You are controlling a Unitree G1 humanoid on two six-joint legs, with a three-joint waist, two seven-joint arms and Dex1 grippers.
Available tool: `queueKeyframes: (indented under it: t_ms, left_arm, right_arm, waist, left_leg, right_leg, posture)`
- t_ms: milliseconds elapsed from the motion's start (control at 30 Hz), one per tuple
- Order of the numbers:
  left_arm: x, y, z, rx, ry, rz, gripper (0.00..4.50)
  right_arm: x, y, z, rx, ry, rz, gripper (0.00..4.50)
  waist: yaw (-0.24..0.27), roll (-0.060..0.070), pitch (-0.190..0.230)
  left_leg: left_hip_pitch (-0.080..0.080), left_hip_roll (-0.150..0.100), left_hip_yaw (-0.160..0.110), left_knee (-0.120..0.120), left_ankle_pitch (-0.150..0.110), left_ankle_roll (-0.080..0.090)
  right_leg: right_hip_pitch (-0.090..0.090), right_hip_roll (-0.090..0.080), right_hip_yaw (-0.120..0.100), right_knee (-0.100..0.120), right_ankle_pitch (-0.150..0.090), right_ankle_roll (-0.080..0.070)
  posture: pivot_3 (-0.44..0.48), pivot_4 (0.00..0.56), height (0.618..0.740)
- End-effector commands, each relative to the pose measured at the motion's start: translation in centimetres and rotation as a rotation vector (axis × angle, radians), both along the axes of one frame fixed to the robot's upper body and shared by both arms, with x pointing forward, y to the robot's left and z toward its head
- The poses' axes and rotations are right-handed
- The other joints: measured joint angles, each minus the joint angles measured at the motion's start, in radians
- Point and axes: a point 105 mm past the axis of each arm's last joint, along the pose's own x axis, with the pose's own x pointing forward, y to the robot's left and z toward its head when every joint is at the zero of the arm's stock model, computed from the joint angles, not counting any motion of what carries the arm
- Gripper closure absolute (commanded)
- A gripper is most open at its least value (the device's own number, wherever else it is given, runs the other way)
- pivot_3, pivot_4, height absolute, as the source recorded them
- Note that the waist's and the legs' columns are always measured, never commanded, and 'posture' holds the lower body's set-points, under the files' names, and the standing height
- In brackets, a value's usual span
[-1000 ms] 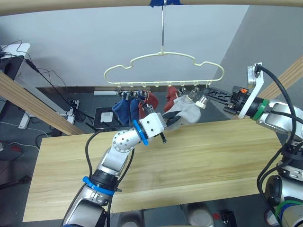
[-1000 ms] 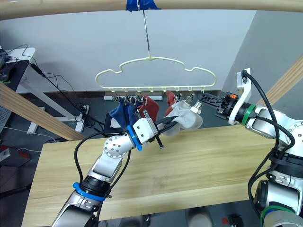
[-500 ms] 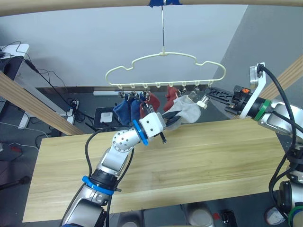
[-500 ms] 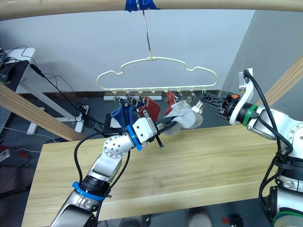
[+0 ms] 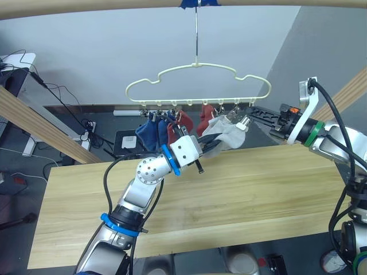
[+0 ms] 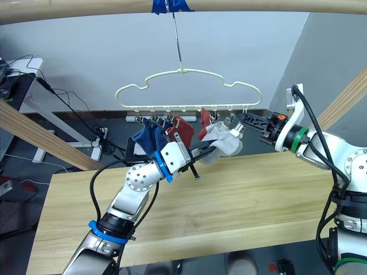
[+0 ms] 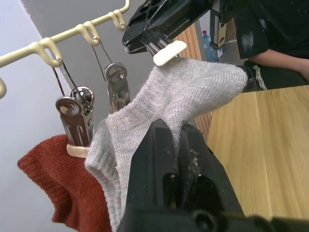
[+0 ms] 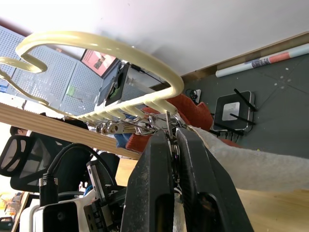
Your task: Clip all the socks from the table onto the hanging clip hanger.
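The hanger (image 5: 198, 86) hangs by its hook from the beam (image 5: 172, 4) above the far edge of the table (image 5: 241, 195). Along its lower bar, blue socks (image 5: 150, 130) and red socks (image 5: 184, 121) already hang from the clips on the left and middle.

The left gripper (image 7: 179, 140) is raised over the table's far edge, just below the hanger's right half. Its two fingers (image 7: 149, 159) are nearly closed, pinching a fold of a grey sock (image 7: 193, 92) between them. In the left wrist view the sock bunches up out of the grip and spreads up toward the clips, with one red sock (image 7: 53, 169) hanging just beside it from a metal clip (image 7: 76, 126).

The right gripper (image 5: 248, 119) reaches in from the right, level with the row of clips, at the end clip (image 8: 166, 126) of the hanger. In the right wrist view its fingers (image 8: 154, 174) stand only a narrow gap apart, pressing the clip between them, and the grey sock's edge runs right up to that clip. In the left wrist view the clip's pale tip (image 7: 169, 52) touches the top of the grey sock. Whether the clip has bitten onto the knit I cannot tell.

A person in dark clothes (image 7: 275, 38) sits beyond the table's right end.
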Motion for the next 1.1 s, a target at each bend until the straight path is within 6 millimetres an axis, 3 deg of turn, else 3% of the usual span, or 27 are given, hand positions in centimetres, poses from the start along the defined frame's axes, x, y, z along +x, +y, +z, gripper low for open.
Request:
queueKeyframes:
  t_ms: [33,133,233,400,567,767,967,1100]
  left_arm:
    - [-0.4,-0.6,1.4,-0.039,-0.041,-0.022,4.47]
    - [-0.4,-0.7,1.4,-0.041,-0.041,-0.023,4.47]
    - [-0.5,-0.6,1.4,-0.040,-0.039,-0.024,4.50]
    - [-0.4,-0.7,1.4,-0.040,-0.036,-0.024,4.50]
    - [-0.1,-1.0,1.5,-0.047,-0.009,-0.024,4.50]
    - [0.4,-1.5,1.4,-0.054,0.015,-0.023,4.50]
    - [0.4,-2.3,0.5,-0.090,0.179,-0.081,2.78]
    - [-0.5,-1.5,-0.7,-0.084,0.320,-0.115,1.58]
  right_arm:
    - [-0.4,0.1,0.5,-0.003,-0.029,0.003,4.50]
    - [-0.4,0.1,0.6,-0.005,-0.036,0.007,4.50]
    - [-0.5,0.1,0.7,0.003,-0.041,0.014,3.66]
    - [-0.5,-0.3,0.7,-0.006,-0.045,0.003,1.84]
    - [-1.2,-2.4,0.7,-0.067,-0.073,-0.028,0.02]
    - [-3.9,-4.2,-0.9,-0.419,-0.206,0.028,0.02]
    - [-5.3,-4.2,-2.8,-0.619,-0.392,0.072,0.00]
    - [-5.2,-4.3,-3.3,-0.644,-0.515,0.049,0.00]
  waist:
    - [0.000,0.000,0.000]
    - [0.000,0.000,0.000]
    - [-0.001,0.000,0.000]
    - [-0.001,0.000,0.000]
    - [0.002,0.000,0.000]
    - [0.005,0.001,0.000]
    - [-0.001,0.000,0.001]
    - [-0.005,0.000,0.001]
  left_leg:
    - [0.000,0.000,0.000,0.000,0.000,0.000]
    - [0.000,0.000,0.000,0.000,0.000,0.000]
    - [0.000,0.000,0.000,0.000,0.000,0.000]
    - [0.000,0.000,0.000,0.000,0.000,0.000]
    - [0.000,0.000,0.000,0.000,0.000,0.000]
    - [-0.001,0.000,0.000,0.000,0.000,0.000]
    - [0.001,0.000,0.003,0.001,0.000,0.000]
    - [0.004,0.000,0.004,0.000,0.000,0.000]
  right_leg:
    - [0.000,0.000,0.000,0.000,0.000,0.000]
    - [0.000,0.000,0.000,0.000,0.000,0.000]
    - [0.000,0.000,0.000,0.000,0.000,0.000]
    - [0.000,0.000,0.000,0.000,0.000,0.000]
    - [0.000,0.000,0.000,0.000,0.000,0.000]
    - [0.000,0.000,0.000,-0.001,0.000,0.000]
    - [0.000,0.000,0.001,0.000,0.000,0.001]
    - [0.001,0.001,0.003,0.000,0.001,0.002]
  posture:
    - [-0.205,0.307,0.740]
    - [-0.204,0.307,0.740]
    - [-0.203,0.307,0.740]
    - [-0.206,0.310,0.740]
    - [-0.208,0.310,0.740]
    - [-0.230,0.312,0.740]
    - [-0.242,0.310,0.740]
    - [-0.231,0.303,0.740]
